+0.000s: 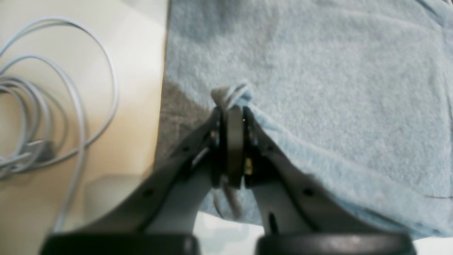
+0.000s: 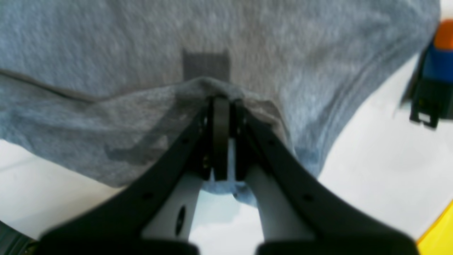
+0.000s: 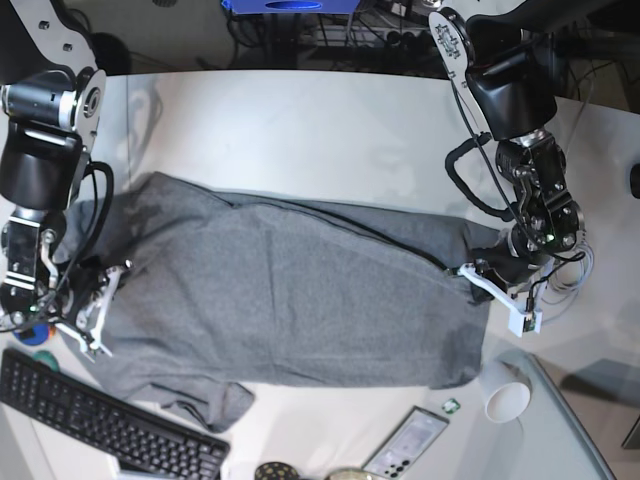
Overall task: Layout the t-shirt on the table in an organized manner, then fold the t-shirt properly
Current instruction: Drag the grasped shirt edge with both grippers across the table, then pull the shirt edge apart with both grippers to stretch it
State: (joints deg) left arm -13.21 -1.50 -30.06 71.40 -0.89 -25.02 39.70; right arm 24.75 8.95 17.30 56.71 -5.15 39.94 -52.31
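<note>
You see the t-shirt [image 3: 290, 295] spread across the white desk [image 3: 300, 130], its long axis running between the two arms. The left tool [image 1: 231, 106] is clamped shut on a pinch of fabric at one end (a coiled grey cable [image 1: 42, 106] lies just beside it). The right tool [image 2: 221, 97] is likewise closed on a fold at the opposite end, near the black keyboard [image 3: 100, 425].

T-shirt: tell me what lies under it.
The t-shirt lies spread on the white table, which shows around it. Anything else beneath the cloth is covered.
</note>
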